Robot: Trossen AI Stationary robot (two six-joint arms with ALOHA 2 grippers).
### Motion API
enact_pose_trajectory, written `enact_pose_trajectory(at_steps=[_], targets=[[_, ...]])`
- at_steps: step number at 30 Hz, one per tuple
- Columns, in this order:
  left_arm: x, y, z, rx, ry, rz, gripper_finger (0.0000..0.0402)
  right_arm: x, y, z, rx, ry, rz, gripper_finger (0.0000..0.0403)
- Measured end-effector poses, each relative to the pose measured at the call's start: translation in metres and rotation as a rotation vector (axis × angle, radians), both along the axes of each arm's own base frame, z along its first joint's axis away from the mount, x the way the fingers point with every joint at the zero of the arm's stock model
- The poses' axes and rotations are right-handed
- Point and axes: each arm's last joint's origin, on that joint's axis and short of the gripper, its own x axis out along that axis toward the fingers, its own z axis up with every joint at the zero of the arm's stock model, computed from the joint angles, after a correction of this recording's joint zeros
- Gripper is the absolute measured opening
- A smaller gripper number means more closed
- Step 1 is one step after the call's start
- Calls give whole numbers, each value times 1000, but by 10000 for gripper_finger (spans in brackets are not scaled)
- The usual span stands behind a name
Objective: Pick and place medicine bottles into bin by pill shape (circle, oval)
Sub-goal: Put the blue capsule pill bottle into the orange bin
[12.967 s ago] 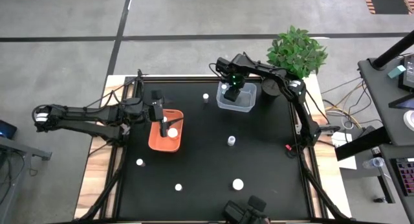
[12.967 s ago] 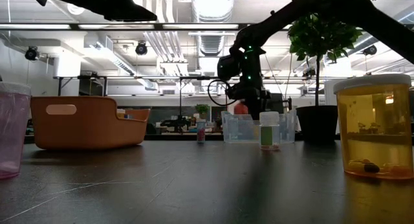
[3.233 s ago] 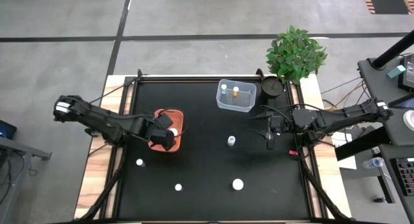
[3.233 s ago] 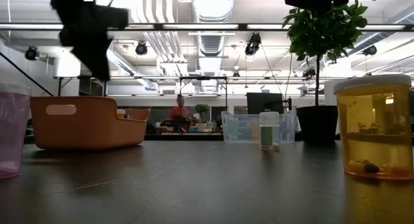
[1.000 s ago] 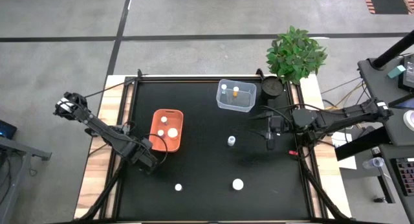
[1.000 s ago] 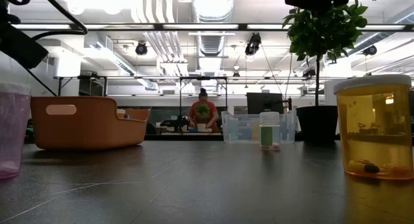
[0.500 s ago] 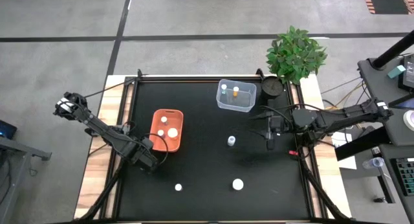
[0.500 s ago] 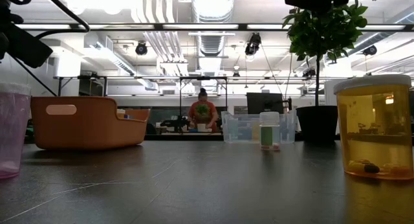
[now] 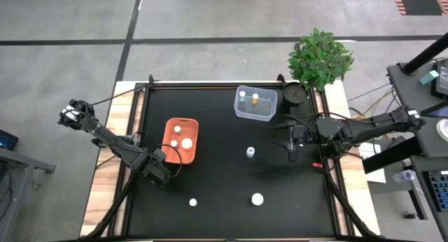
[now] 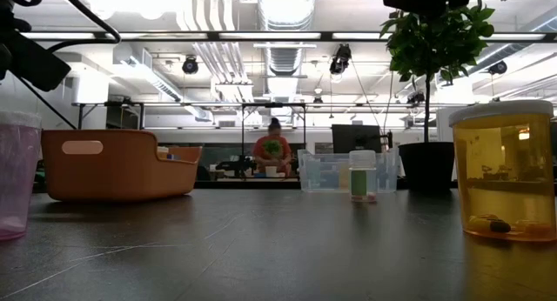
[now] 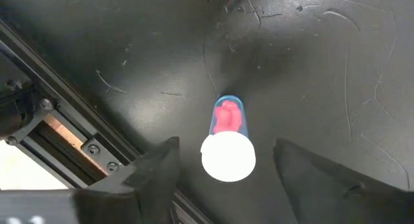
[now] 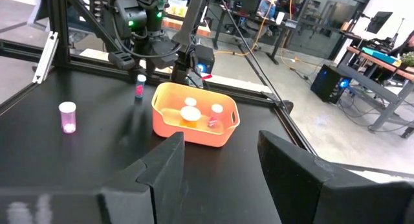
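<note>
Our left pincer (image 11: 223, 169) hangs open over a light, slippery pink bottle (image 11: 228, 141), which we should pinch round its sides.

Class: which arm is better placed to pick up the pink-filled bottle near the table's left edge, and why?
Left. The left gripper hangs right above the pink-filled bottle, its jaws open on either side of the white cap. The right gripper waits across the table near the clear bin.

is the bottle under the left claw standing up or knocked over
Upright: the bottle shows its round white cap from above, between the open left claw fingers.
</note>
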Motion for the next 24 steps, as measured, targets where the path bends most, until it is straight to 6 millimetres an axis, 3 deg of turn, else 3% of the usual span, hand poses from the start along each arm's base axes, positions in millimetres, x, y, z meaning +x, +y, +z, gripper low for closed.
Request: enact_pose_trajectory(at_steps=[13, 20, 24], targets=[[0, 0, 0, 1, 2, 0, 104, 0, 0, 0, 0, 0, 0, 189], [0, 0, 0, -3, 7, 1, 88, 0, 0, 0, 0, 0, 0, 189], [5, -4, 10, -54, -11, -3, 86, 0, 0, 0, 0, 0, 0, 189]])
